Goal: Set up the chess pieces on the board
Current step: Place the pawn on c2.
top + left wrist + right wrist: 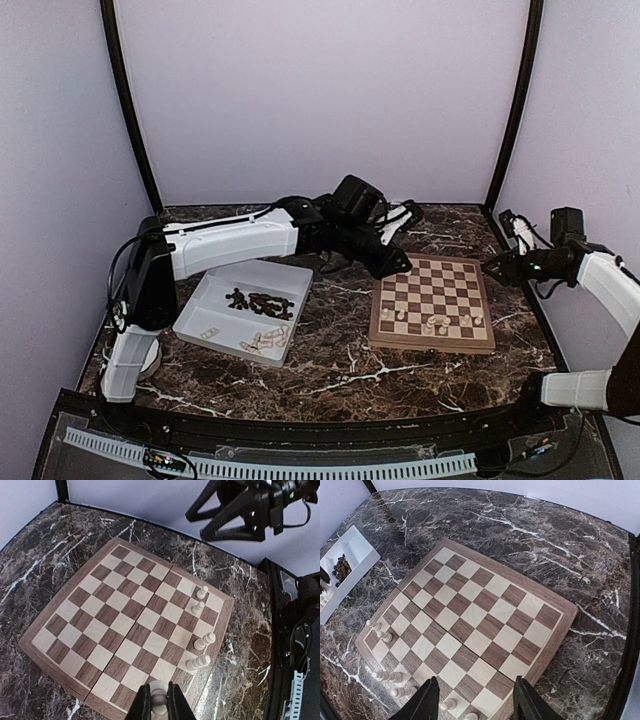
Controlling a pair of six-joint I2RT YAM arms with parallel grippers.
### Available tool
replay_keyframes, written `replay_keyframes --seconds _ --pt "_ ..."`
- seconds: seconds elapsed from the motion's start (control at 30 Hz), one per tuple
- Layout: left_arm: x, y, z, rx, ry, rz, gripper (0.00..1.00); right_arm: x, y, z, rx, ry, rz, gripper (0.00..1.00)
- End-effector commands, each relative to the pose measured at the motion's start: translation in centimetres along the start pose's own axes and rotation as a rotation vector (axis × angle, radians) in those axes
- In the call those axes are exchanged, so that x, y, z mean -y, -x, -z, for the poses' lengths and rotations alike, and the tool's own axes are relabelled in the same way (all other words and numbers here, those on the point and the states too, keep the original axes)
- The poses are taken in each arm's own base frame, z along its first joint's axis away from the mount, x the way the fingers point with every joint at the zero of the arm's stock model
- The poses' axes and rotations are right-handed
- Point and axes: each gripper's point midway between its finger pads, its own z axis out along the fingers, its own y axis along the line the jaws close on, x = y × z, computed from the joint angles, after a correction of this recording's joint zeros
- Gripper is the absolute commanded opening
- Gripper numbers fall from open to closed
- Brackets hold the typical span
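On the dark marbled desk (330, 372) the board (432, 300) lies right of centre in the top view. A scatter of pale chess pieces (430, 322) stands along its lower edge, and the other squares are bare.

The left pincer (160, 701) is pinching one pale piece (159, 692) upright between its tips, above the board's border at the bottom of the left wrist view. Four more pale men stand in a file up the board's right side there.

The right pincer (477, 705) is partly open, hanging over the board's edge at the bottom of its own view.

In the top view, the left forearm stretches across the upper middle of the frame, passing above the white tray (205, 305) at centre left. Inside the tray are a heap of dark pieces (258, 302) and several pale ones near its lower rim. A white ribbed strip (270, 466) runs along the bottom edge.
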Motion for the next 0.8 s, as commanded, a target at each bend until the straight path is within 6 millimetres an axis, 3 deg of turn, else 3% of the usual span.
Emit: replay_keyframes --seconds 0.0,0.33,0.5,0.77 --pt "1.3 -0.7 -1.3 -0.056 -0.054 -0.075 0.05 1.7 1.6 0.2 0.059 -0.08 0.027 0.52" --pt "1.5 -4.2 -5.6 -0.137 -0.042 -0.17 0.05 2.4 1.2 -0.3 0.043 -0.093 0.02 0.52" --pt "2.4 -4.9 -7.0 -0.14 -0.045 -0.213 0.05 2.4 0.9 -0.6 0.033 -0.084 0.014 0.52" --pt "2.2 -6.1 -8.8 -0.163 -0.02 -0.226 0.05 2.2 0.8 -0.7 0.033 -0.066 0.017 0.52"
